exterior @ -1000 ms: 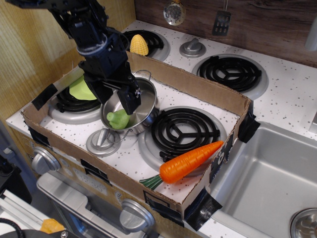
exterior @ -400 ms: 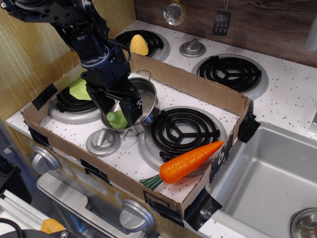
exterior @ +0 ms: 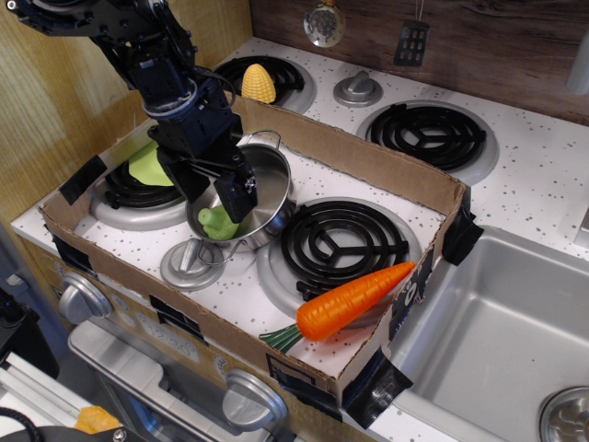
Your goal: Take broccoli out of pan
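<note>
Observation.image is showing a toy stove top (exterior: 543,184) with a low cardboard wall (exterior: 368,158) fencing off its front-left part, probably to keep the toys from rolling away. Inside the fence, the pan (exterior: 267,189) is sitting toward the left edge, tipped a little toward the front, between the front-left burner and the black coil burner (exterior: 342,241). The arm is reaching down from the top-left corner, and the gripper (exterior: 219,198) is hanging over the pan's left rim with its fingers dipping inside. The jaws appear to be standing apart on either side of the broccoli (exterior: 219,222), though the dark fingers are covering part of it, so contact cannot be told. The broccoli is lying in the pan's front-left part, against the wall.

A carrot (exterior: 354,299) is lying near the front-right corner of the fence, well apart from the pan. A lime plate (exterior: 147,166) is resting on the front-left burner behind the arm. A stove knob (exterior: 191,262) is sitting just in front of the pan. Corn (exterior: 259,84) is standing on the back-left burner, outside the fence.
</note>
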### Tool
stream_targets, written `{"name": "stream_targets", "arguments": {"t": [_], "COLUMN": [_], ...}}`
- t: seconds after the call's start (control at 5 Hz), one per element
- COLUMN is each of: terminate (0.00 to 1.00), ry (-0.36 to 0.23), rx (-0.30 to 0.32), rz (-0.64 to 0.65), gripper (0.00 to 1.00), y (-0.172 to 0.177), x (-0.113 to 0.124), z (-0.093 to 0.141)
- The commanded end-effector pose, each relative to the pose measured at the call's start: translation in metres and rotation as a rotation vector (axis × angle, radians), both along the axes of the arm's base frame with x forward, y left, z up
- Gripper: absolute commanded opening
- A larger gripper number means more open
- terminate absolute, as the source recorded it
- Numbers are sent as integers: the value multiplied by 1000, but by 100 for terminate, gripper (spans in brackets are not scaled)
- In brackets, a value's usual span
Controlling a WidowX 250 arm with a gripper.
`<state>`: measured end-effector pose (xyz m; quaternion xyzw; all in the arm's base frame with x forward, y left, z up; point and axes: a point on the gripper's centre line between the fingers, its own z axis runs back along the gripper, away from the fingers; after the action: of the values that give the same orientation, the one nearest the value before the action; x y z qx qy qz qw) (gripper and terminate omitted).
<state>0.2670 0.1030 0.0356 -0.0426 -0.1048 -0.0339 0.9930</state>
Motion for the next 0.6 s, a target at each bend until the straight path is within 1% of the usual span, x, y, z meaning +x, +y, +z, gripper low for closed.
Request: {"name": "stream_targets", "arguments": {"t": [0.0,0.2,0.4], "terminate": [0,0,0], "ry": [-33,-41,-37], "rx": [4,-1,-27], "rz": [7,15,-3], "gripper": [100,100,100], "y": [7,4,2], "x": [-2,-4,0], "z": [2,-2,-10]}}
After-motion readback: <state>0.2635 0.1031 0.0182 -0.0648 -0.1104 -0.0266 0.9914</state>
